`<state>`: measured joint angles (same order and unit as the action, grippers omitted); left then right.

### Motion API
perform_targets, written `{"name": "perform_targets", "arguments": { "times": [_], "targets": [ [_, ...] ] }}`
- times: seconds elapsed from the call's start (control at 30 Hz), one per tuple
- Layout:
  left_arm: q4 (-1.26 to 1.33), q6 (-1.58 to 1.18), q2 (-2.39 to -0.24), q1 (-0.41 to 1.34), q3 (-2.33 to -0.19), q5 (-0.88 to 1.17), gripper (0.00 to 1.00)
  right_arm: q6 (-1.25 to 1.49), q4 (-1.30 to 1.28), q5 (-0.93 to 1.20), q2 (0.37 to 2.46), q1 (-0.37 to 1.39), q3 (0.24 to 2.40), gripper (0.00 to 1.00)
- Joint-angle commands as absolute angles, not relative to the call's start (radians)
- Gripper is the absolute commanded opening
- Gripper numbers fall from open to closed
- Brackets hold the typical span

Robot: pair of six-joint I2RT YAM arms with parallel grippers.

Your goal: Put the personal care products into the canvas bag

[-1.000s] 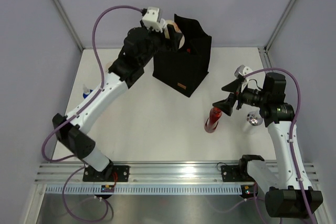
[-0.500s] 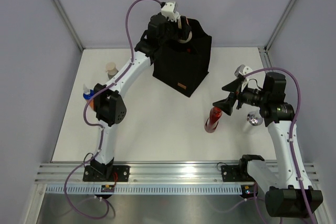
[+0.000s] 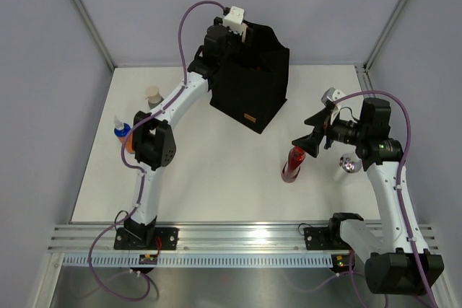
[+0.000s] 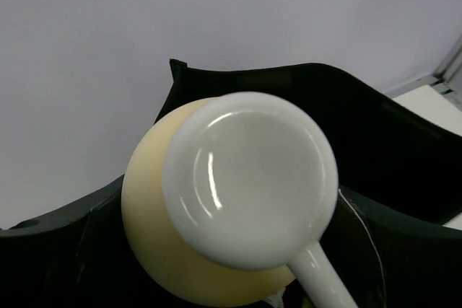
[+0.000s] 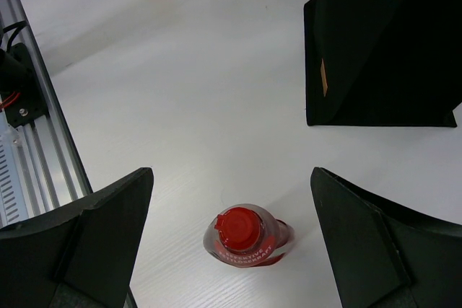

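Note:
The black canvas bag (image 3: 254, 86) stands upright at the back of the table, tan label on its front. My left gripper (image 3: 242, 32) is over its open top, shut on the beige bottle (image 4: 155, 239) with a white pump cap (image 4: 249, 178). That bottle hangs above the bag's mouth (image 4: 404, 149); my own fingers show on either side of it. My right gripper (image 3: 309, 141) is open and empty, its jaws spread wide above and either side of the upright red bottle (image 3: 292, 164), which shows below in the right wrist view (image 5: 245, 239). The right gripper (image 5: 231, 178) does not touch it.
A grey bottle with a beige cap (image 3: 152, 97) and an orange bottle with a blue cap (image 3: 123, 135) stand at the left edge. A silver-white bottle (image 3: 349, 165) stands at the right, under my right arm. The bag (image 5: 382, 41) is beyond the red bottle.
My left arm has lowered the beige bottle over the bag's open top. The right arm has barely moved.

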<state>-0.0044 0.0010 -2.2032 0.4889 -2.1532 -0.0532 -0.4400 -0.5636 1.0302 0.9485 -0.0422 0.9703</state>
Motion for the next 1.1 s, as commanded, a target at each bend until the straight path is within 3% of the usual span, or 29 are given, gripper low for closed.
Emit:
{"name": "perform_targets", "arguments": {
  "times": [0.0,0.1,0.27,0.37,0.43,0.5,0.53,0.77,0.87,1.07],
  "targets": [
    [0.187,0.153,-2.236,0.485,-2.161,-0.172,0.0,-0.434,-0.531,1.019,0.96,-0.049,0.977,1.0],
    [0.206,0.21,-2.269,0.488,-2.168,-0.261,0.0,-0.436,-0.532,1.019,0.966,-0.049,0.979,0.99],
    [0.218,0.233,-2.287,0.486,-2.115,-0.221,0.05,-0.436,-0.535,1.022,0.969,-0.049,0.983,1.0],
    [0.225,0.23,-2.298,0.486,-2.092,-0.219,0.23,-0.437,-0.538,1.025,0.973,-0.048,0.985,1.0],
    [0.225,0.224,-2.301,0.486,-2.088,-0.216,0.45,-0.439,-0.538,1.023,0.973,-0.049,0.985,0.99],
    [0.225,0.213,-2.299,0.486,-2.085,-0.209,0.55,-0.439,-0.54,1.022,0.973,-0.049,0.985,1.0],
    [0.222,0.209,-2.299,0.486,-2.083,-0.207,0.66,-0.44,-0.54,1.022,0.973,-0.049,0.985,1.0],
    [0.196,0.158,-2.27,0.486,-2.086,-0.16,0.91,-0.449,-0.548,1.019,0.974,-0.049,0.986,1.0],
    [0.184,0.144,-2.243,0.486,-2.085,-0.141,0.99,-0.457,-0.554,1.019,0.976,-0.049,0.986,0.99],
    [0.15,0.121,-2.192,0.486,-2.085,-0.121,0.99,-0.477,-0.564,1.022,0.979,-0.049,0.983,1.0]
  ]
}}
